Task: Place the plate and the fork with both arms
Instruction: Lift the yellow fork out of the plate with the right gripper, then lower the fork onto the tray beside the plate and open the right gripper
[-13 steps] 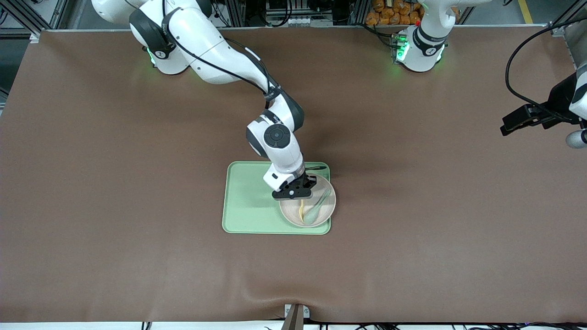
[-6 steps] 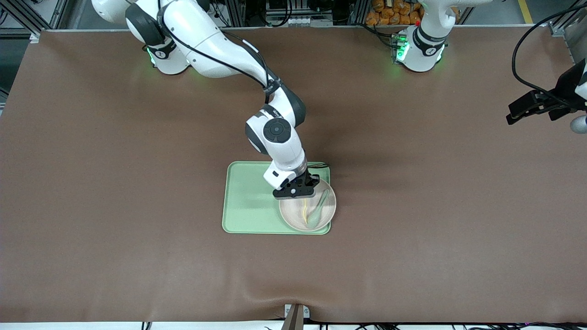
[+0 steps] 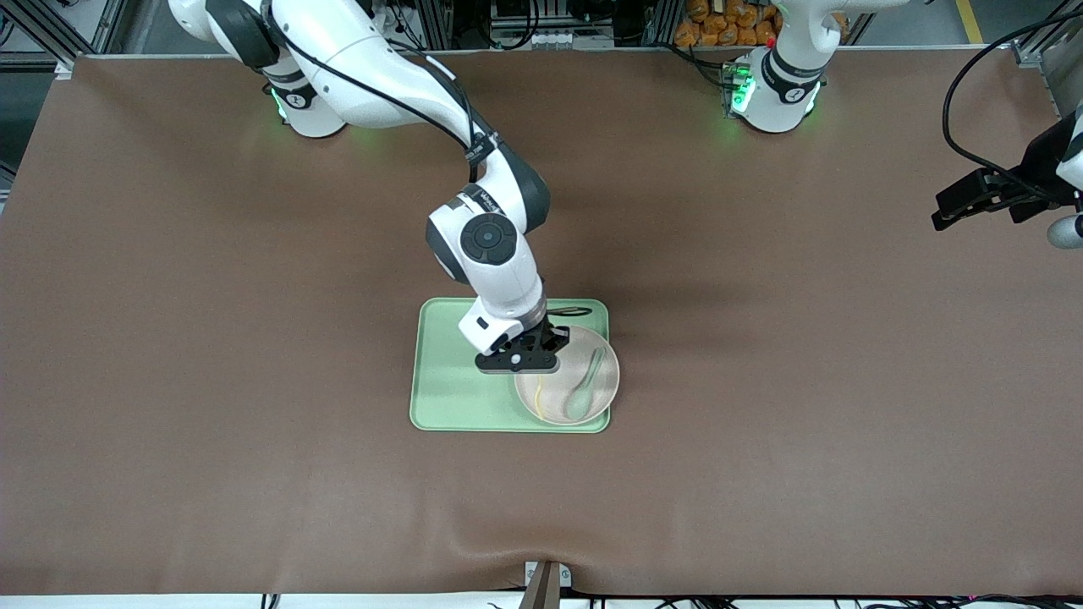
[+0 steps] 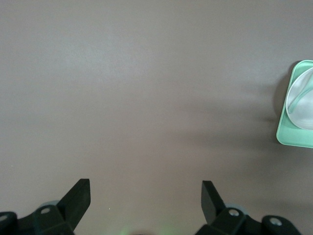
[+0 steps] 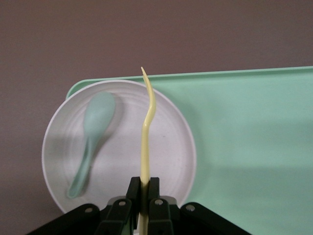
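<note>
The cream plate [image 3: 592, 381] sits on the light green tray [image 3: 448, 372], at the tray corner nearest the front camera toward the left arm's end. A pale green spoon [image 3: 585, 387] lies in the plate. My right gripper [image 3: 518, 362] hangs over the plate's edge, shut on the pale yellow fork [image 5: 145, 137], which is lifted above the plate [image 5: 117, 196]. My left gripper [image 3: 973, 203] waits high over the bare table at the left arm's end; its fingers [image 4: 78, 196] are wide open and empty.
The brown table mat [image 3: 254, 423] covers the whole table. The tray [image 5: 254, 147] has bare room on its half toward the right arm's end. The tray corner and plate show in the left wrist view [image 4: 298, 137].
My right gripper has lifted and moved toward the right arm's end with the fork, away from the spoon. The left gripper has drawn back a little toward the table's end.
</note>
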Robot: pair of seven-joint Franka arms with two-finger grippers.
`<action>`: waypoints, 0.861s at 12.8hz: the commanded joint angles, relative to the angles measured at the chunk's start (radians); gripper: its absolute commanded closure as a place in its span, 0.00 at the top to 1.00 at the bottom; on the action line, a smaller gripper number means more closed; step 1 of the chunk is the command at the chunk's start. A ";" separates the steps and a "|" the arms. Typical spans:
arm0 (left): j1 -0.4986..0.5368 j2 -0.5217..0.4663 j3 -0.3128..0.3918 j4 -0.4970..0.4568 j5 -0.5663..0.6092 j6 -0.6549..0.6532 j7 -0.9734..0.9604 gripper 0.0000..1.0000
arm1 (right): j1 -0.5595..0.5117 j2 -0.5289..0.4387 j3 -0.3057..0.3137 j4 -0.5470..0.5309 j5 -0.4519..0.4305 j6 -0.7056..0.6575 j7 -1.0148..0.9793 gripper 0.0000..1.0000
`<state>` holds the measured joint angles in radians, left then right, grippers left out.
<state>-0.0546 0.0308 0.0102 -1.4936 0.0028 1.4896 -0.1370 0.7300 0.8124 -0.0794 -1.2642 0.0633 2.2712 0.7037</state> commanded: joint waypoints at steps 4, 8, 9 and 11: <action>-0.013 0.006 0.001 -0.007 -0.007 0.020 0.019 1.00 | -0.001 -0.045 -0.077 -0.020 0.009 -0.145 0.077 0.00; -0.013 0.009 0.001 -0.007 -0.007 0.021 0.019 1.00 | -0.004 -0.062 -0.111 -0.072 0.010 -0.162 0.073 0.00; -0.013 0.014 0.001 -0.007 -0.007 0.021 0.019 1.00 | -0.004 -0.067 -0.112 -0.075 0.010 -0.167 0.073 0.00; -0.013 0.014 -0.001 -0.007 -0.009 0.023 0.019 1.00 | -0.039 -0.067 -0.112 -0.075 0.012 -0.165 0.060 0.00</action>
<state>-0.0634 0.0465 0.0063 -1.4958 0.0028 1.5004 -0.1365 0.7227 0.7882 -0.1960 -1.2951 0.0638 2.1056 0.7661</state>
